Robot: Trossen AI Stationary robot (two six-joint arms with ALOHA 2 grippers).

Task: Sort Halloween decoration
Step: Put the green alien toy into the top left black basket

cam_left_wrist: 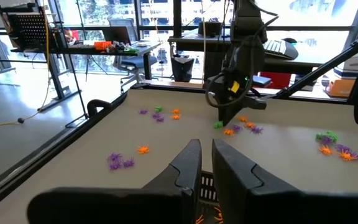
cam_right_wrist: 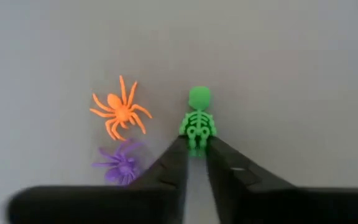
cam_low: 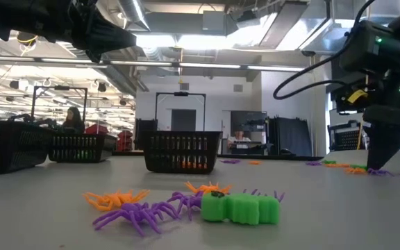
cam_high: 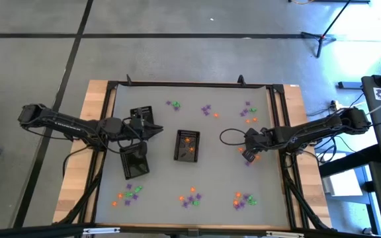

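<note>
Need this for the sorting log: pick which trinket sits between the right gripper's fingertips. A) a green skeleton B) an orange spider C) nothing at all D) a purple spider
A: in the right wrist view the right gripper has its fingertips closed around the lower part of the green skeleton, while the orange spider and purple spider lie off to one side, untouched.
</note>
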